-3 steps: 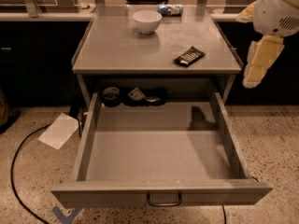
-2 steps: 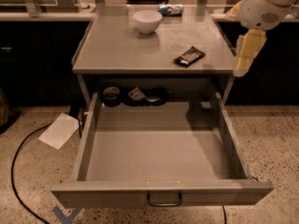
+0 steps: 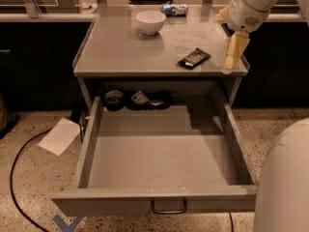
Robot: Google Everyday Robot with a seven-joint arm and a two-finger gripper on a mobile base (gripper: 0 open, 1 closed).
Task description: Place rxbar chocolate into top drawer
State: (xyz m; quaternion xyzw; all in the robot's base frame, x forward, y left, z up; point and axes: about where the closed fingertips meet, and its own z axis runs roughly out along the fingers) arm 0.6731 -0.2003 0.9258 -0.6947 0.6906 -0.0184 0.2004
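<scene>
Gripper (image 3: 231,64) hanging point-down over the right edge of the table top (image 3: 120,52), at 3 o'clock of the rxbar chocolate (image 3: 194,58). Close beside the bar, not touching it. Claw state: fully open. Nothing seen held.

Rxbar chocolate lying flat on the table top, skewed, around 4 o'clock from the top's centre, near the front edge. Not in the drawer.

Top drawer (image 3: 120,199) pulled fully out toward 6 o'clock, flat grey bottom bare across the middle and front. Loop handle (image 3: 168,208) centred on the front panel.

Around:
- White bowl (image 3: 150,21) at 11 o'clock of the bar, well apart.
- Bluish shiny packet (image 3: 174,9) at 12 o'clock, at the table's far edge.
- Black tape roll (image 3: 114,99) plus a small pale-labelled packet (image 3: 140,98) under the table top at the drawer's far end, left of centre. Cannot tell whether inside the drawer or on a ledge behind it.
- White paper sheet (image 3: 60,136) on the floor at 9 o'clock of the drawer, black cable (image 3: 14,178) curving past it.
- Robot's white body (image 3: 285,182) at 4 o'clock, covering the drawer's front right corner.

Between bar and drawer: only the table's front lip.
</scene>
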